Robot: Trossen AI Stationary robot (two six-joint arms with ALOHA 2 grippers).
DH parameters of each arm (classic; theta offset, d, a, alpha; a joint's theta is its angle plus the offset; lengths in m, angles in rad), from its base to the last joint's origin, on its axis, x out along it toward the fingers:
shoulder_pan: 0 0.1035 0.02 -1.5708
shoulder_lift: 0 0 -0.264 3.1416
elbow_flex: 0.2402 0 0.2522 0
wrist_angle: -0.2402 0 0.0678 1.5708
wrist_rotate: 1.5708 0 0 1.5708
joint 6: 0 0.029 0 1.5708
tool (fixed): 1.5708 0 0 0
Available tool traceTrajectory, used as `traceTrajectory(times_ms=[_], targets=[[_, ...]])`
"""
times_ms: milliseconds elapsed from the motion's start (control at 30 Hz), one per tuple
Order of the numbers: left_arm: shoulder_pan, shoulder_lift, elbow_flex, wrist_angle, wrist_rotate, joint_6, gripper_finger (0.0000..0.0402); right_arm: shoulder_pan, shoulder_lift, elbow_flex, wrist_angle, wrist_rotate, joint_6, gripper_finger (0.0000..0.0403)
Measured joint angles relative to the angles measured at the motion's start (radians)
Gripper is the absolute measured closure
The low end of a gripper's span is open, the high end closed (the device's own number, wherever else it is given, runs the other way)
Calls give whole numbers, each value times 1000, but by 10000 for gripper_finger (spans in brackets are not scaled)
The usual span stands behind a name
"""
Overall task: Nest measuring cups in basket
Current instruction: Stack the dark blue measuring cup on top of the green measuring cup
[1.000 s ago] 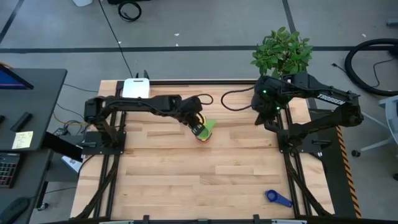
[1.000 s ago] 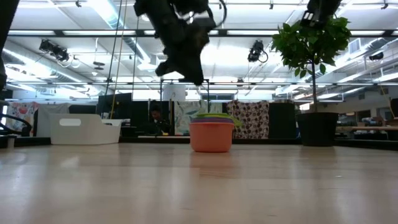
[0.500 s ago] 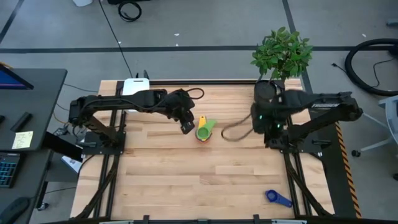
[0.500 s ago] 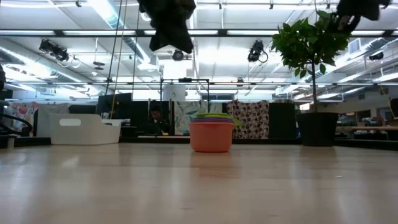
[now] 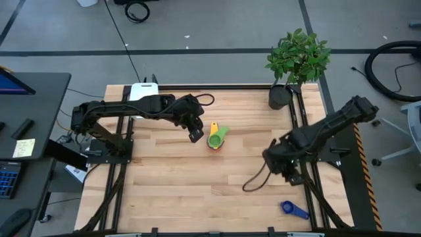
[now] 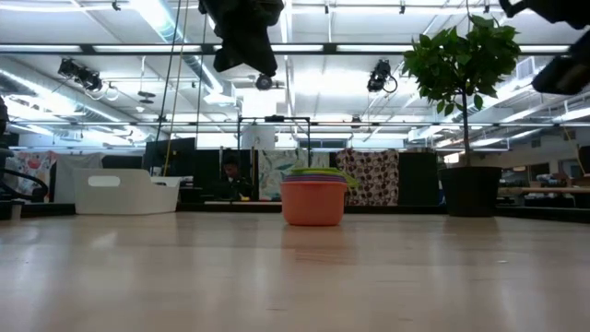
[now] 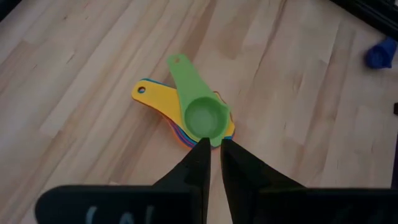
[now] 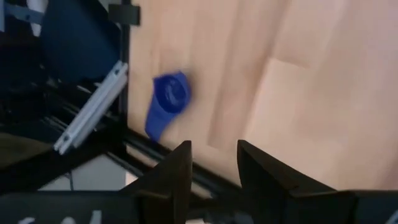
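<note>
The measuring cups stand nested in a stack (image 5: 216, 138) on the table's middle, with the orange cup lowest (image 6: 313, 203) and the green cup on top (image 7: 202, 117). The yellow handle (image 7: 152, 98) sticks out sideways. A dark blue cup (image 5: 294, 209) lies alone by the near right corner (image 8: 169, 99). The white basket (image 5: 143, 92) sits at the far left edge. My left gripper (image 5: 196, 135) hangs above and just left of the stack (image 7: 214, 149), its fingers a narrow gap apart. My right gripper (image 5: 284, 168) hovers open (image 8: 214, 158), farther from the table's near edge than the dark blue cup.
A potted plant (image 5: 296, 59) stands at the far right corner in a dark pot (image 6: 470, 192). A black cable (image 5: 253, 181) trails under the right arm. Bare wood lies between the stack and the near edge. The metal frame rail (image 8: 93, 112) runs close beside the dark blue cup.
My left gripper has risen clear of the cup stack and drawn back a little toward the table's left; the stack stays put. My right arm has swung from the far right by the plant toward the near edge, closing on the dark blue cup.
</note>
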Motion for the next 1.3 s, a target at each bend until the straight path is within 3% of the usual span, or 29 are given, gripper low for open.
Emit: traceTrajectory(times_ms=[200,500,933,1300], targets=[[0,0,0,2,0,-6,359,155,54,-89,284,8,211,270],[0,0,0,8,0,-19,359,339,205,-137,441,12,373,270],[0,0,0,25,0,-56,359,389,420,-137,525,43,399,270],[0,1,0,49,0,-58,359,387,440,-135,533,53,383,286]])
